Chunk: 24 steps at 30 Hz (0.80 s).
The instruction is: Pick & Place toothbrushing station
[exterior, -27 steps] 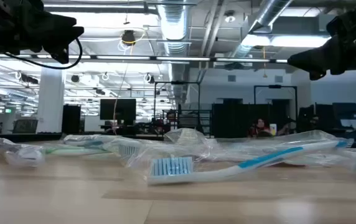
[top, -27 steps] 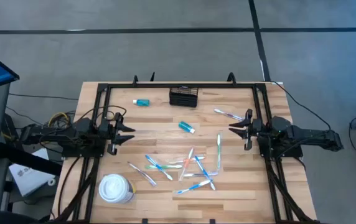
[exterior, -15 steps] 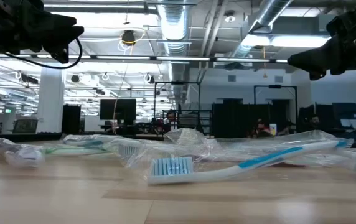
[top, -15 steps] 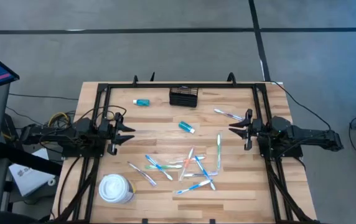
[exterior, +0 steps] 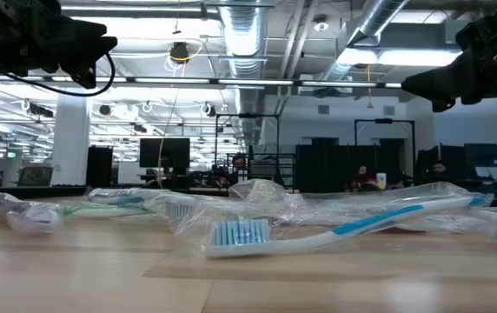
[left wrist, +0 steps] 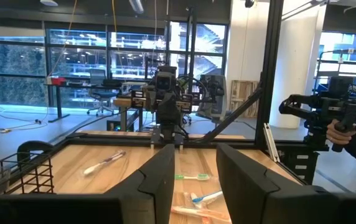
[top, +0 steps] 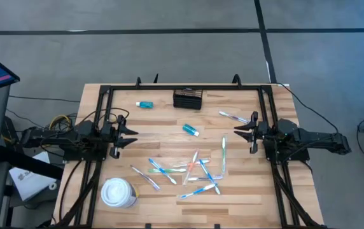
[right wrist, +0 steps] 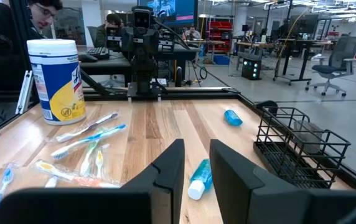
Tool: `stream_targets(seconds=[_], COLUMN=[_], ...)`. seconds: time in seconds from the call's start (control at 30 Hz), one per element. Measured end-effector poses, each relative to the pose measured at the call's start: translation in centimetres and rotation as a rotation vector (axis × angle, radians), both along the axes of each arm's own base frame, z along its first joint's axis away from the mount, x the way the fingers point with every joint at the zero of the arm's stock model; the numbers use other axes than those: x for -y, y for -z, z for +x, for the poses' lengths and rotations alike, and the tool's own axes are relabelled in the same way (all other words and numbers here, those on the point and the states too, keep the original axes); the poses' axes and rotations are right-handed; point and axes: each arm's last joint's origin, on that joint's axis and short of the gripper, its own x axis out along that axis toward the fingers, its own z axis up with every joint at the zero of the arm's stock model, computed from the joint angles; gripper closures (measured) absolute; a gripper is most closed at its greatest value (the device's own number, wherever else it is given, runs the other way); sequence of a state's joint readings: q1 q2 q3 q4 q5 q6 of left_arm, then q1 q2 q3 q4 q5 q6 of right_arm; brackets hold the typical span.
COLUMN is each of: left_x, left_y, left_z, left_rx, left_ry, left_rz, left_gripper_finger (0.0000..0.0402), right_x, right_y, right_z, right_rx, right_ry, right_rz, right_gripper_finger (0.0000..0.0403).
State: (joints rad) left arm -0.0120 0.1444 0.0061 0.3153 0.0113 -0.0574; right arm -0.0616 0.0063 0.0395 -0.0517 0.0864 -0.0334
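The toothbrushing station (top: 188, 100), a small black wire-mesh box, stands on its base at the table's far middle; it also shows in the left wrist view (left wrist: 16, 177) and the right wrist view (right wrist: 297, 149). My left gripper (top: 133, 132) hovers over the table's left side, open, with nothing between its fingers (left wrist: 196, 180). My right gripper (top: 237, 131) hovers over the right side facing it, its fingers a narrow gap apart and holding nothing (right wrist: 196, 150). Both are well short of the box.
Several toothbrushes (top: 195, 170) lie scattered in the table's near middle. Two blue bottles (top: 191, 130) (top: 145, 104) lie nearer the box. A white lidded tub of wipes stands near left. A black frame (top: 109, 92) edges the table. People (right wrist: 41, 12) are beyond the table.
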Motion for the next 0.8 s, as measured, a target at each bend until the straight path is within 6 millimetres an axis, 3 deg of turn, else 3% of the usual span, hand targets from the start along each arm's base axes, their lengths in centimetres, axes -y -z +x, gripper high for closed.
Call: stream_targets(seconds=[0.17, 0.4, 0.8], left_x=[0.0, 0.0, -0.2], left_y=[0.0, 0.0, 0.0], left_z=[0.0, 0.0, 0.0], left_rx=[0.000, 0.000, 0.003], left_ry=[0.000, -0.008, -0.074], left_rz=[0.000, -0.001, -0.013], left_gripper_finger=[0.0289, 0.0289, 0.0289], right_x=[0.0, 0.6, 2.0], right_y=[-0.1, -0.2, -2.0], right_z=[0.0, -0.2, 1.0], right_rx=[0.007, 0.023, -0.165], right_ry=[0.018, 0.222, 0.382], right_rz=[0.010, 0.055, 0.134], right_gripper_finger=[0.0335, 0.0335, 0.0335])
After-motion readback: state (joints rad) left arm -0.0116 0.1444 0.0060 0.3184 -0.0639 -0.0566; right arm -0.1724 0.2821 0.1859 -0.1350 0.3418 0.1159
